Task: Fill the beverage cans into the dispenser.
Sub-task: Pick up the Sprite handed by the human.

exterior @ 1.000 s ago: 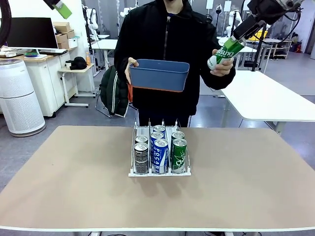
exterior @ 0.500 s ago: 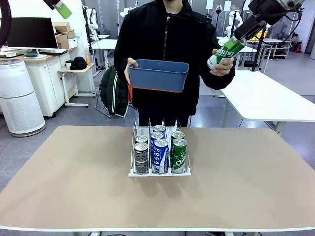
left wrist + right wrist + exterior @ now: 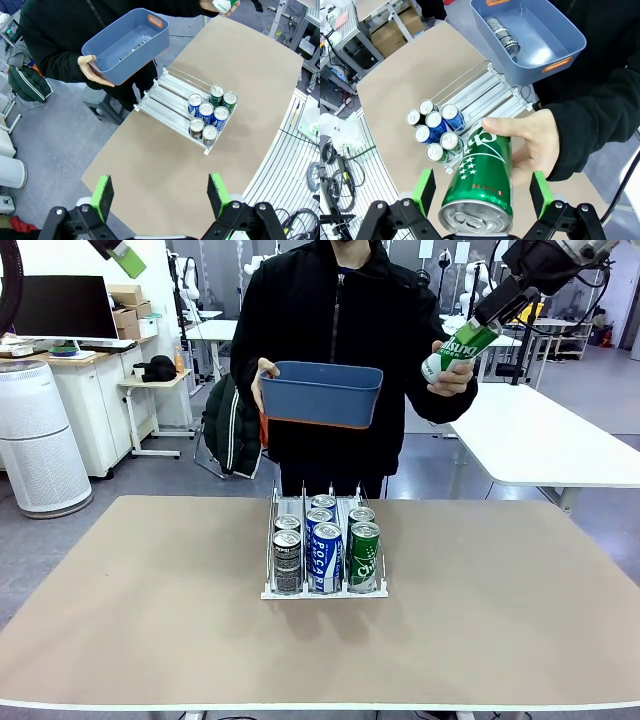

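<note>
**Green can held up inside wide-open right gripper; 7 cans in dispenser**

9 cans in all. The dispenser point(image 3: 167, 97) stands mid-table point(image 3: 500, 620) with 7 upright cans packed at its robot-side end. There are 2 dark cans point(image 3: 287, 562) in the left lane, 3 blue cans point(image 3: 327, 558) in the middle lane and 2 green cans point(image 3: 364, 556) in the right lane. The far ends of the lanes are bare.

The person at the far side holds a blue bin point(image 3: 322, 395) at chest height with one hand point(image 3: 92, 70). 1 loose dark can point(image 3: 502, 35) lies on its side in the bin.

The person's other hand point(image 3: 530, 145) grips 1 held green can point(image 3: 482, 160). It is tilted and raised beyond the table's far edge, on the robot's right.

That can sits between the fingers of the right gripper point(image 3: 481, 182). The jaws are spread wide, with a gap between pad and can on both sides, so nothing touches.

The left gripper point(image 3: 161, 192) hangs high over the table's left side. Its jaws are spread wide with nothing between them.
</note>
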`<act>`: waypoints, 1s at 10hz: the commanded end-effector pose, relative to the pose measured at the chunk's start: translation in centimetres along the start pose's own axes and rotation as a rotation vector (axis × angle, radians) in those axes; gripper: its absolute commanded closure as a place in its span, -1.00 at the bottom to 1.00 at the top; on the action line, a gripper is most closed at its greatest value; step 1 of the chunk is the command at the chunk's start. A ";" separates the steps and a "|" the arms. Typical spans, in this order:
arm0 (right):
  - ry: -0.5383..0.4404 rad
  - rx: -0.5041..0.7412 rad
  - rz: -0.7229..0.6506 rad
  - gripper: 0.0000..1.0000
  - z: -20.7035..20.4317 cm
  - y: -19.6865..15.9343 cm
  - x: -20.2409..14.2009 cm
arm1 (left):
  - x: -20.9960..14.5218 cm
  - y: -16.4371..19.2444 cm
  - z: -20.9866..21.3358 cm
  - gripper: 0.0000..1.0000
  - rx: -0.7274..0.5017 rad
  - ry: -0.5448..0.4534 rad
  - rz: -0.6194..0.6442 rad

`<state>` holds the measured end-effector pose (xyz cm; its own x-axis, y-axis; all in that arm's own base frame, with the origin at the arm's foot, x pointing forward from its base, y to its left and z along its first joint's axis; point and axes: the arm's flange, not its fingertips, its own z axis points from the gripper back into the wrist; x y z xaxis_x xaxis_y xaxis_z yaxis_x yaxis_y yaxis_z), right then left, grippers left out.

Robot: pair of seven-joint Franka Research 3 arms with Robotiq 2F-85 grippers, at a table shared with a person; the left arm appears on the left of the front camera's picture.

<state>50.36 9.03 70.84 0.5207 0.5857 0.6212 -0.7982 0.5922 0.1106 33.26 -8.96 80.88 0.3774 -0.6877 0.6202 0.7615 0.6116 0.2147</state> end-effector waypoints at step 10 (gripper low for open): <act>0.024 -0.023 0.022 -0.60 -0.5 -0.3 -0.2 | 0.0 0.2 -0.1 -1.00 0.004 -0.005 0.002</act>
<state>50.69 9.09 70.38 0.5197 0.5950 0.6131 -0.8009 0.5892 0.1070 33.26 -8.96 80.88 0.3774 -0.6877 0.6202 0.7615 0.6116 0.2147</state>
